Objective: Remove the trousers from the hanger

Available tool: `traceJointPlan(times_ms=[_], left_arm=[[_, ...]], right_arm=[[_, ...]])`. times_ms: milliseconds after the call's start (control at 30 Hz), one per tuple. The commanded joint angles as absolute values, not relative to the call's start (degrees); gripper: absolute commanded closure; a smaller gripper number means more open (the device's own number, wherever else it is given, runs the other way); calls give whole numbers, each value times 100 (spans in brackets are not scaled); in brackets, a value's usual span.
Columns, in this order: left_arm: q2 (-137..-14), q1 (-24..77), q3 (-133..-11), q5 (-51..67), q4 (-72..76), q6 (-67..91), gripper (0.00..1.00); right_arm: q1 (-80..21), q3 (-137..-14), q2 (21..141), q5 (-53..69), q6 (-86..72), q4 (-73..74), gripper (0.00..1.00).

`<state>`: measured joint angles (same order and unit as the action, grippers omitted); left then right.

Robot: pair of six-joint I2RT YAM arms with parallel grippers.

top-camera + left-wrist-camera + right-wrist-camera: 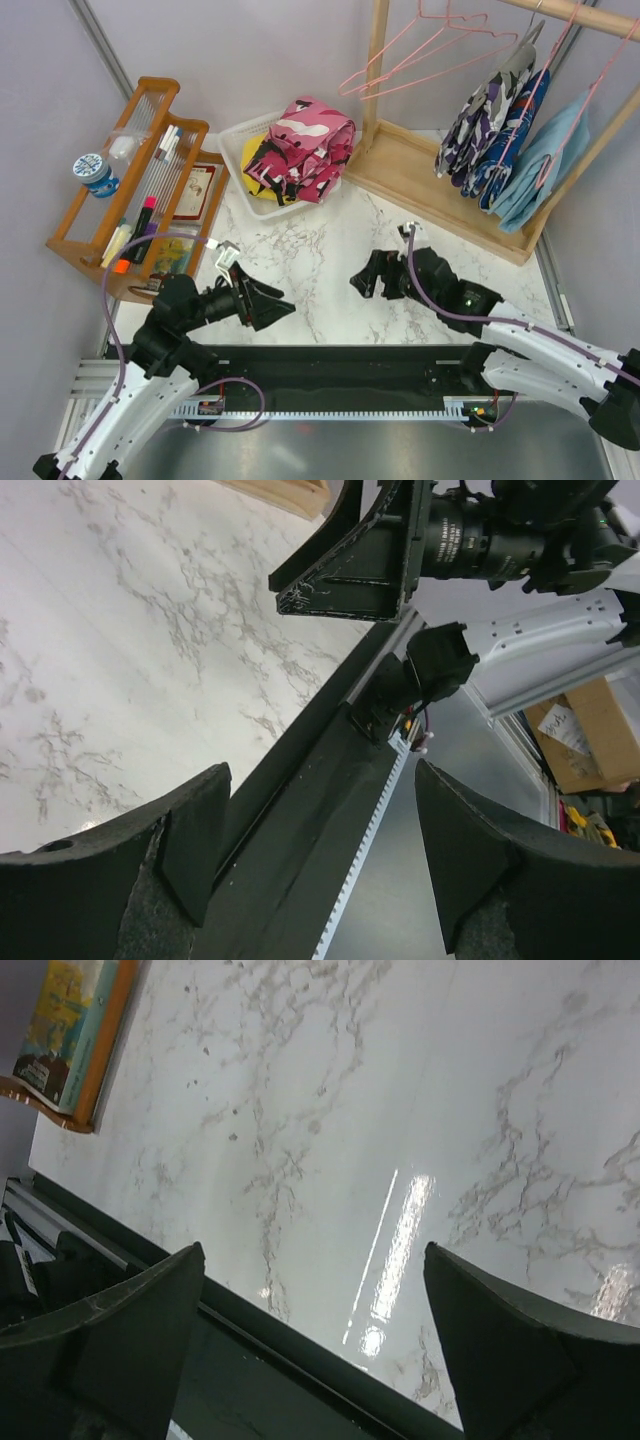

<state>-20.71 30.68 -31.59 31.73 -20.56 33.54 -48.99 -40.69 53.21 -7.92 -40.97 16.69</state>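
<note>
Plainly, the marble table (320,255) carries a wooden rack (420,180) at far right, where two pink hangers (425,50) hang empty (other garments (490,130) hang beside them). The pink camouflage trousers (300,148) lie heaped over the yellow pair (260,191) in the white basket (232,140), off any hanger. Left gripper (268,303) and right gripper (363,282) are still moving low near the bases, jaws wide, holding nothing: I judge the job done.

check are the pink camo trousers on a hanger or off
Off: the pink camo trousers lie bunched in the white basket, clear of the bare hangers.
</note>
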Motion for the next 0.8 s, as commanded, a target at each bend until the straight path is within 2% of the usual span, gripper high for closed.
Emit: traceJointPlan(times_ms=[0,133,233,500,767], left_arm=[[-1276,3076,-2050,3822,-678,4253,19],[-363,3076,-1030,4227,576,4982,16],[482,3076,-406,4350,931,5580,15],[501,3076,860,4966,3422,7109,14],[510,3085,967,5054,3673,7435,13]], right_arm=[[-4948,-2659,4606,-737,-4815,221,2],[-4957,-1497,4088,-765,-5378,-543,2],[-4957,-678,3701,-817,-5703,-1185,2],[-4957,779,2682,-923,-6459,-1871,2],[-4957,791,2040,-932,-6196,-1256,2]])
